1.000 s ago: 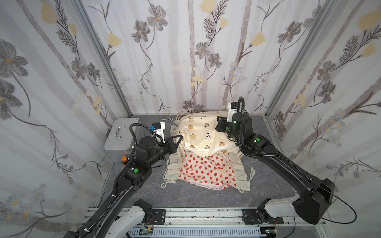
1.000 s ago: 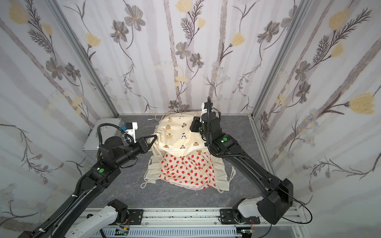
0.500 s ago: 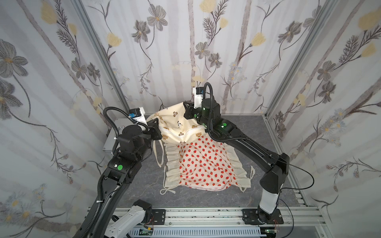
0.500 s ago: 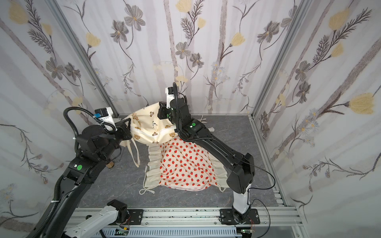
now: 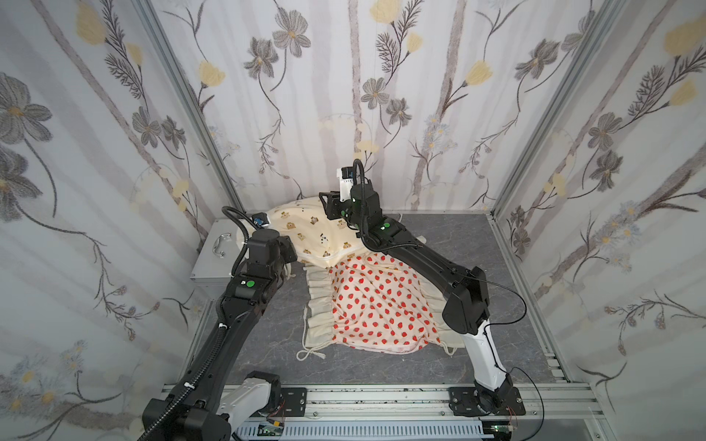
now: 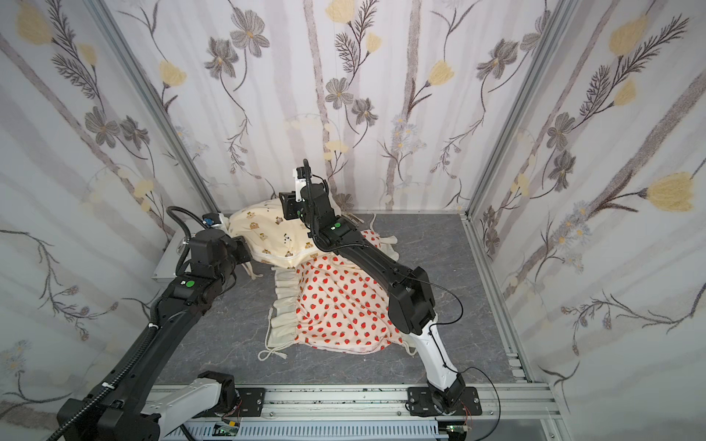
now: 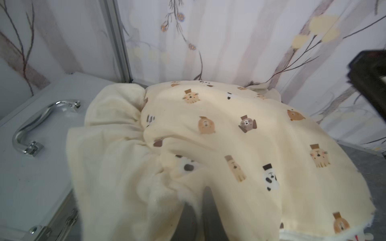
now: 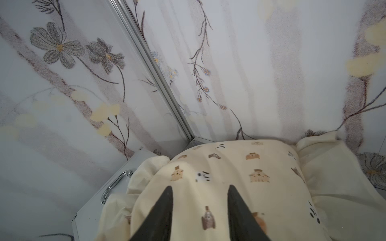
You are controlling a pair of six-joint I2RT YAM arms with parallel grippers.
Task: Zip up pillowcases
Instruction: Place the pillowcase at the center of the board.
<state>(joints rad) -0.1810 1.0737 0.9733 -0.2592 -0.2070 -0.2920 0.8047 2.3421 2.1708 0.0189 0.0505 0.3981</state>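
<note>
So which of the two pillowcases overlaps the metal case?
The cream animal-print pillowcase: one side of it drapes onto the grey metal case. The strawberry pillowcase lies apart from the case.

The jaws of the left gripper (image 6: 244,249) show in front of the bear pillowcase (image 7: 229,135), nearly closed. The far edge of the strawberry pillowcase (image 5: 376,305) is hidden beneath it and the right arm (image 5: 420,259). The grey case (image 5: 214,259) is partly covered. The fingers (image 8: 164,210) of the right gripper (image 8: 200,187) are cut off at the frame edge; zippers cannot be made out.
</note>
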